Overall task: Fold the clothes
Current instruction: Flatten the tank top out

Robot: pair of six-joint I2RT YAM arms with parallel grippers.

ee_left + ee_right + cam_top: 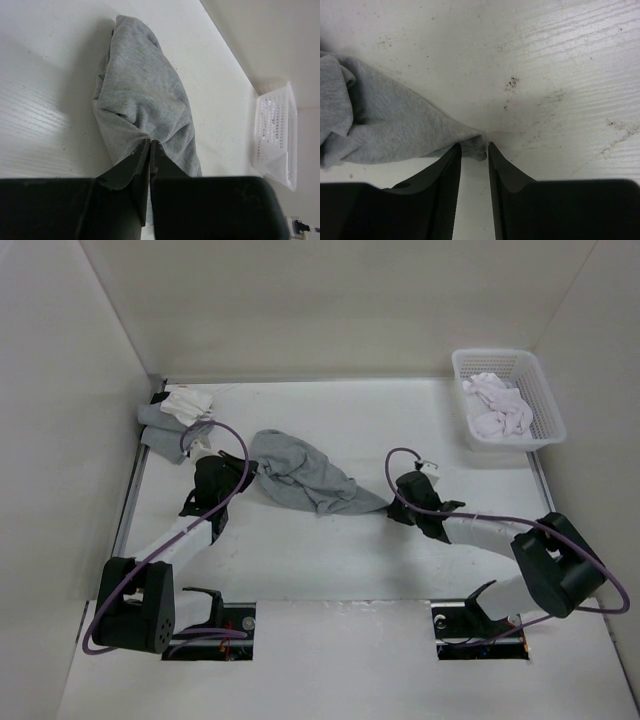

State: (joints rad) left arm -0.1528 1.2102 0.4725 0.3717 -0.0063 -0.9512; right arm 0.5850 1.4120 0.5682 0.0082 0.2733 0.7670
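White tabletop (330,560) boxed in by white walls is your whole workspace, with both arm bases at the near edge. On your left, the left gripper (150,144) has its jaws pressed together on a bunched edge of the grey T-shirt (145,95), so that end is secured. On the other side, the right gripper (474,146) has its fingers a narrow gap apart. The T-shirt's pointed corner lies right at their tips on the table and does not look pinched. Between the two grippers the T-shirt lies crumpled and twisted across the middle of the table, not spread flat. Expect it to handle as thin, soft, light knit: it will sag, drag and double over itself, and a shallow nip on that corner could slip. I'd judge your best holds are hems or shoulder seams, taken deep. Farther back, a grey and white cloth pile (172,412) sits in the far left corner, and a white basket (518,443) of white garments (500,408) sits on the right; leave both alone.
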